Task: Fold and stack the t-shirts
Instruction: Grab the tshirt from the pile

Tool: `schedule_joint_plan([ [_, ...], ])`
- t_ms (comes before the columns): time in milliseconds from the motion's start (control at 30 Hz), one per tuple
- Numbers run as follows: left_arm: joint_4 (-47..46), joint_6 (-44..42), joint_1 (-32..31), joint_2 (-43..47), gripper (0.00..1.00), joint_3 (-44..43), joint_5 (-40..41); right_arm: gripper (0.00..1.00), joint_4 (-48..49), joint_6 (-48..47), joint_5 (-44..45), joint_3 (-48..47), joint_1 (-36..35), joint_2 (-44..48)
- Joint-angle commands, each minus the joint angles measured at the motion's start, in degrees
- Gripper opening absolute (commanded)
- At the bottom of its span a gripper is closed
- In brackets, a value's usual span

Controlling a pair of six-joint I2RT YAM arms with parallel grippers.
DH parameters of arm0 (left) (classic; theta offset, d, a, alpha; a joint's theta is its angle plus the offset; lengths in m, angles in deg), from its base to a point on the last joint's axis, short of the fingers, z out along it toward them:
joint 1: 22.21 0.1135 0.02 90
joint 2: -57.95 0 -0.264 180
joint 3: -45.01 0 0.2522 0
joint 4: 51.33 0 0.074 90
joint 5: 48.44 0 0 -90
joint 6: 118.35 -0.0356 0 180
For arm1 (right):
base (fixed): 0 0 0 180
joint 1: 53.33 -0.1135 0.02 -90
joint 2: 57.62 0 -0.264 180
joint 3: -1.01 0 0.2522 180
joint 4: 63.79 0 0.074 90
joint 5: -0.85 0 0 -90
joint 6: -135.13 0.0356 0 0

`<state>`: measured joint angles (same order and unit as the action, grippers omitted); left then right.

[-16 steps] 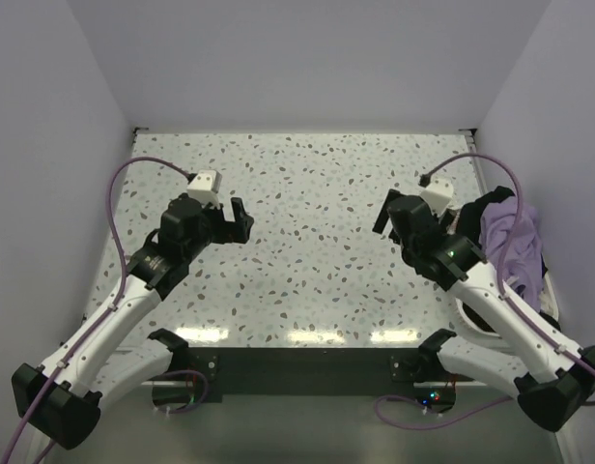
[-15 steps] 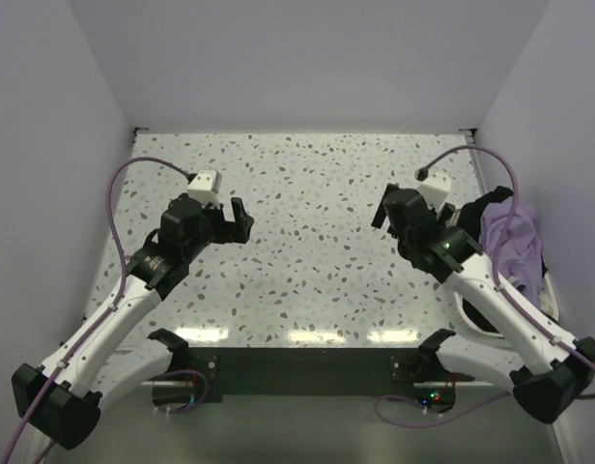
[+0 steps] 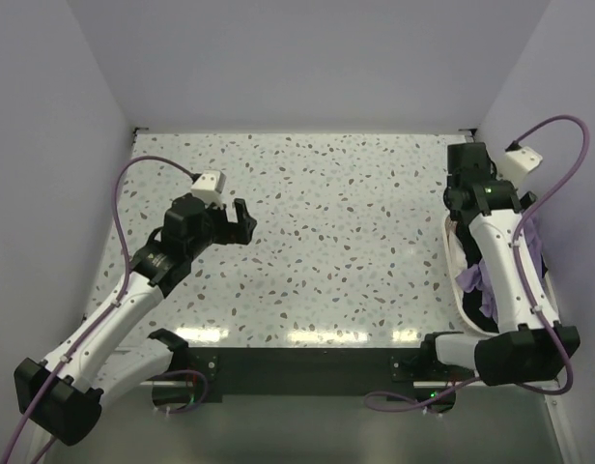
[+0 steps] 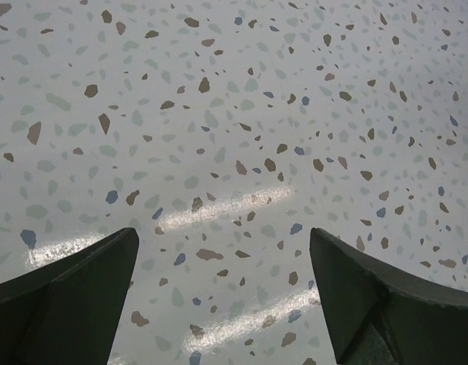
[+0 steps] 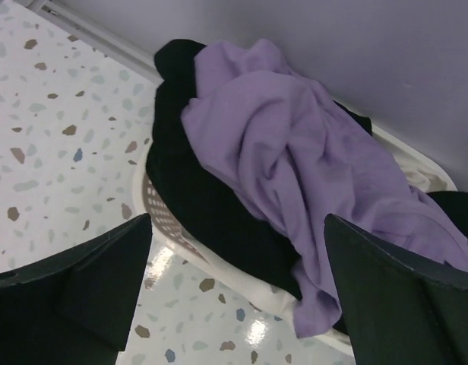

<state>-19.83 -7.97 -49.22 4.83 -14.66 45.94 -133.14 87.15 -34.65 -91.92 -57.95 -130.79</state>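
T-shirts: all heaped in a white basket (image 5: 162, 213) at the table's right edge, close to the right wall. None folded.

Purple t-shirt (image 5: 295, 167) on top, crumpled, deep soft folds, one end hanging over the rim. Black t-shirt (image 5: 196, 205) beneath and beside it, spilling over the basket's perforated side.

My right gripper (image 5: 238, 220) hangs above the heap, fingers spread wide, holding nothing. My left gripper (image 4: 222, 232) hovers over bare table on the left side, fingers parted too, empty.

Table (image 4: 219, 91): white terrazzo, flecked brown, grey and blue. Glossy, with bright streaks of reflected light.

Walls (image 3: 297, 68): plain, pale grey-lilac, closing in three sides.
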Motion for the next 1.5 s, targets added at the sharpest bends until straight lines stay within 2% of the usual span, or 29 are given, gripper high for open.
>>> schedule_joint_plan([
  [0, -1.3, 0.1, 0.2, -0.1, 1.00, -2.2, -2.7, 0.98, -5.1, 6.2, 5.3, 4.1, 0.5, 5.3],
  [67, -1.0, 0.0, 0.1, -0.2, 1.00, -2.1, -3.2, 0.97, -6.8, 10.0, 8.4, 8.1, 0.8, 8.4],
  [167, -1.1, 0.1, 0.0, 0.0, 1.00, -1.8, -3.5, 0.96, -7.2, 10.8, 9.4, 12.7, 1.6, 10.9],
  [500, -1.3, 0.4, -0.5, -1.1, 1.00, -1.6, -4.0, 0.96, -10.2, 13.7, 11.7, 18.4, 6.3, 9.4],
  [667, -1.3, 0.5, -0.5, -1.7, 1.00, -1.6, -4.1, 0.93, -2.2, 7.8, 7.7, 23.4, 9.6, 10.8],
  [800, -1.2, 0.5, -0.5, -1.7, 1.00, -1.6, -4.1, 0.85, 2.3, 5.6, 1.5, 25.6, 13.4, 10.4],
  [900, -1.2, 0.5, -0.5, -1.7, 1.00, -1.6, -4.1, 0.74, 3.5, 5.4, 0.2, 26.1, 14.3, 10.1],
  [933, -1.2, 0.5, -0.5, -1.9, 1.00, -1.6, -4.1, 0.54, 3.0, 5.8, -0.4, 25.7, 14.3, 10.2],
  [1000, -1.3, 0.5, -0.5, -1.9, 1.00, -1.6, -4.1, 0.23, 0.8, 6.4, -1.1, 23.8, 14.3, 11.2],
  [1033, -1.2, 0.5, -0.5, -2.0, 1.00, -1.7, -4.1, 0.00, 0.8, 5.1, -2.0, 23.0, 14.3, 12.9],
  [1133, -1.2, 0.4, -0.5, -2.0, 1.00, -1.7, -4.1, 0.00, -0.4, 2.1, -4.0, 18.2, 14.3, 15.3],
  [1267, -1.3, 0.4, -0.5, -1.8, 1.00, -1.8, -5.3, 0.00, -1.3, -3.1, -11.2, 9.0, 14.3, 19.4],
  [1400, -1.0, 0.3, -0.5, -1.4, 1.00, -2.0, -4.6, 0.00, 1.9, -8.4, -24.2, -0.6, 14.3, 21.0],
  [1467, -0.9, 0.1, -0.5, -1.1, 1.00, -1.9, -4.6, 0.00, 3.8, -10.7, -34.0, -7.2, 14.3, 19.9],
])
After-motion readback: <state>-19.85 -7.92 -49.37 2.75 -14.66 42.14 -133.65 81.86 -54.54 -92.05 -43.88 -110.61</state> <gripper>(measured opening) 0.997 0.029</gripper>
